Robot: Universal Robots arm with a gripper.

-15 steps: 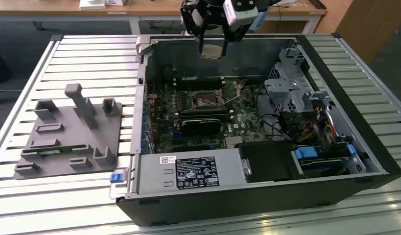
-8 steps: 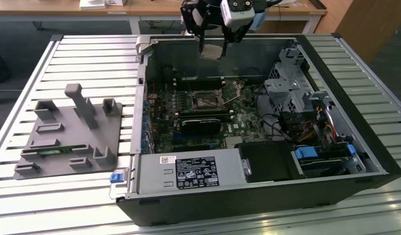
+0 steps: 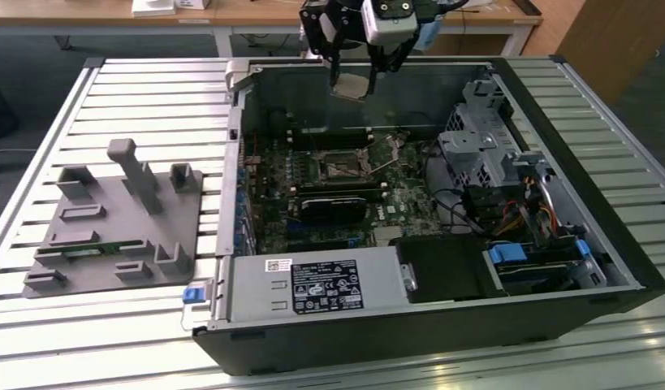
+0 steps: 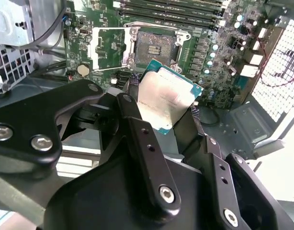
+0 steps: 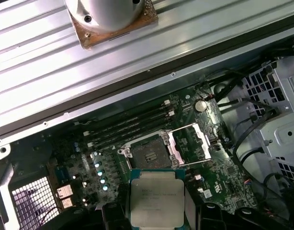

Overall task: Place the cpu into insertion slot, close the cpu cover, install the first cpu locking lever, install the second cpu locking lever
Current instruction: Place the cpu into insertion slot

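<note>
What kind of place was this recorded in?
Probably a robotics lab bench: an open black computer case on a ribbed metal table, wooden desks behind, and a gripper holding a pale square chip.

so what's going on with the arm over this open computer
The black gripper is shut on the small square cpu with the pale tan-silver metal face, holding it in the air above the open black computer case. On the green motherboard below, the square insertion slot with the dark centre is empty, and the thin silver cpu cover frame is swung open beside it. The chip has not yet been placed.
</note>
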